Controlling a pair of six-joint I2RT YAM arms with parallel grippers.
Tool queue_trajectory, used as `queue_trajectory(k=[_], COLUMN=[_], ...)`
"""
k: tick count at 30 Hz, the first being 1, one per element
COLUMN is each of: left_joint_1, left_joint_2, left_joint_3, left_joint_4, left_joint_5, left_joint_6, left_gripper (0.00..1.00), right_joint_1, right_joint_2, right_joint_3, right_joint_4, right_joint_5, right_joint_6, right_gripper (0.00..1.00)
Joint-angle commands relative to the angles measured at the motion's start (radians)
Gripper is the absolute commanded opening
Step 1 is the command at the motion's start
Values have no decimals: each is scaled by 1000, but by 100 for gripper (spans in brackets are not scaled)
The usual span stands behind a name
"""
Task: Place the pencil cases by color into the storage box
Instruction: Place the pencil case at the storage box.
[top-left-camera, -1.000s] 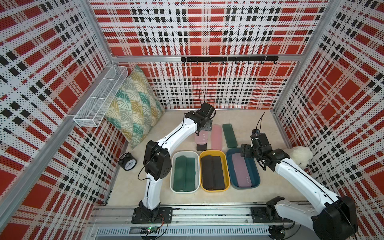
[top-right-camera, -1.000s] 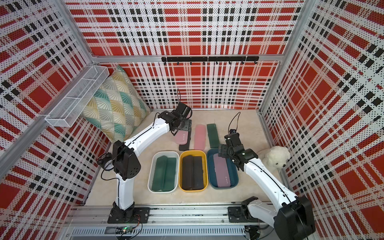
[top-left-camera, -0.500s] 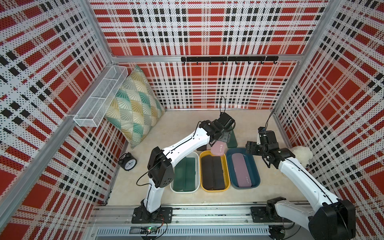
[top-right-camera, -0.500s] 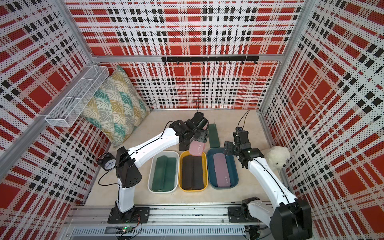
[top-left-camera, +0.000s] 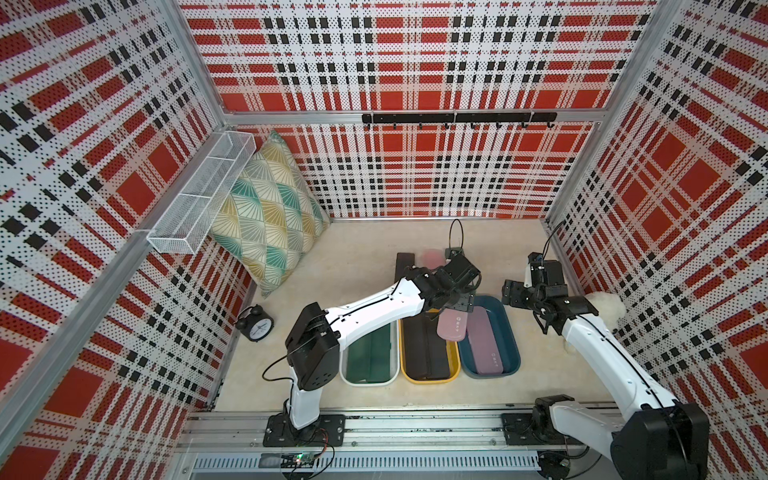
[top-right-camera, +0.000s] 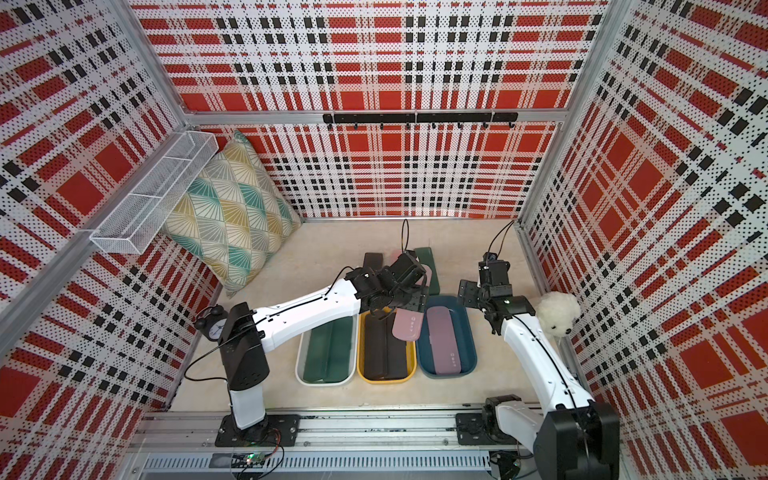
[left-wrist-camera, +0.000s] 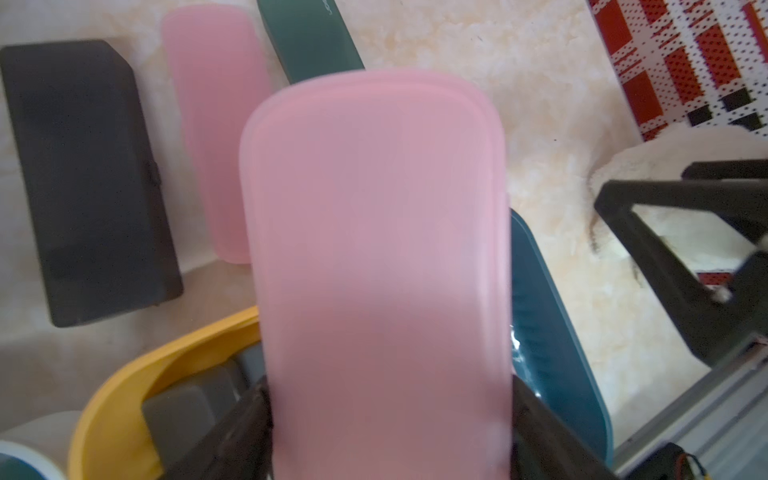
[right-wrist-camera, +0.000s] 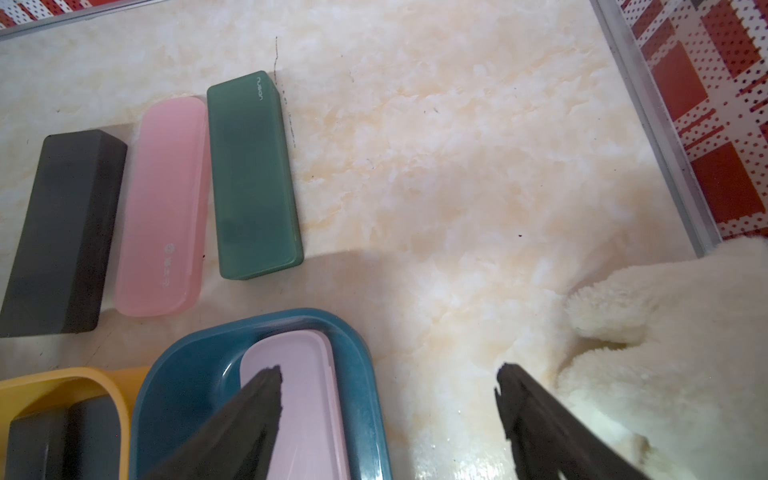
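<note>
My left gripper (top-left-camera: 457, 301) is shut on a pale pink pencil case (top-left-camera: 452, 326) and holds it tilted over the edge between the yellow tub (top-left-camera: 430, 379) and the blue tub (top-left-camera: 510, 328). The held case (left-wrist-camera: 374, 249) fills the left wrist view between both fingers. One pink case (top-left-camera: 484, 347) lies in the blue tub, black cases (top-left-camera: 426, 351) in the yellow tub, green cases (top-left-camera: 368, 357) in the white tub (top-left-camera: 365, 383). On the table behind lie a black case (right-wrist-camera: 62, 232), a pink case (right-wrist-camera: 166, 208) and a green case (right-wrist-camera: 253, 174). My right gripper (top-left-camera: 510, 291) hangs open and empty right of the blue tub.
A white plush toy (top-right-camera: 557, 311) sits against the right wall beside my right arm. A black alarm clock (top-left-camera: 255, 324) and a patterned cushion (top-left-camera: 266, 216) stand at the left. A wire basket (top-left-camera: 199, 199) hangs on the left wall, a hook rail (top-left-camera: 457, 118) on the back wall.
My left arm has swung from the row of cases at the back toward the tubs, carrying the pink case. My right arm has drawn back to the right, off the blue tub.
</note>
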Motion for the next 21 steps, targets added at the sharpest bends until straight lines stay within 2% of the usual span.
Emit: queue_trajectory(k=[1, 11, 21], left_joint_1=[-43, -139, -141], left_joint_2=[-53, -78, -60], left_joint_3=[-43, -148, -185], left_joint_4=[122, 193, 294], left_joint_5=[21, -47, -67], left_joint_6=[-105, -275, -340], left_gripper=[62, 62, 62], right_joint_1=[-27, -65, -79], right_joint_2=[-19, -37, -42], right_joint_3=[0, -11, -25], right_joint_4=[33, 39, 44], right_joint_5=[1, 2, -11], right_joint_6=[-6, -4, -4], right_gripper=[87, 87, 87])
